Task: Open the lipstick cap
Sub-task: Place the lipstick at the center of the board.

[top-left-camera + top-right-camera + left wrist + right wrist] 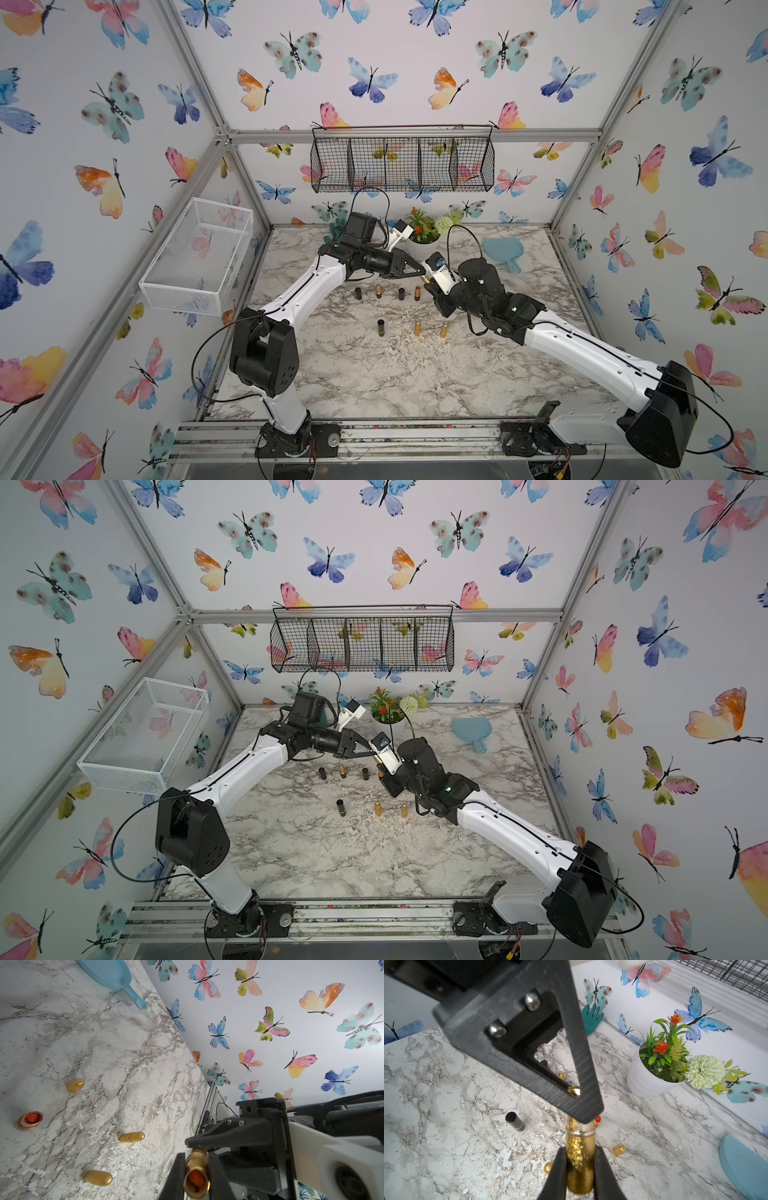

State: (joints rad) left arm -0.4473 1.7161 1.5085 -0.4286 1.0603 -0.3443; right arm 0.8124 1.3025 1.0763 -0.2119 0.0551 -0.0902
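A gold lipstick [424, 281] [378, 762] hangs in the air over the middle of the marble table [374, 374], held from both ends. My right gripper [580, 1150] [432, 287] is shut on its glittery gold body [580, 1164]. Past a silver band, the narrower smooth end runs under a finger [583, 1053] of my left gripper [196, 1157] [421, 276], which is shut on that end. In the left wrist view the lipstick [196, 1167] shows a gold rim with orange inside. I cannot tell which part is the cap.
Below the grippers stand several small gold [417, 328] and black [380, 327] tubes in two rows, one showing red [31, 1119]. At the back are a white flower pot [641, 1082], a blue dustpan and a black wire basket [402, 160]. A white mesh basket [195, 257] hangs on the left wall.
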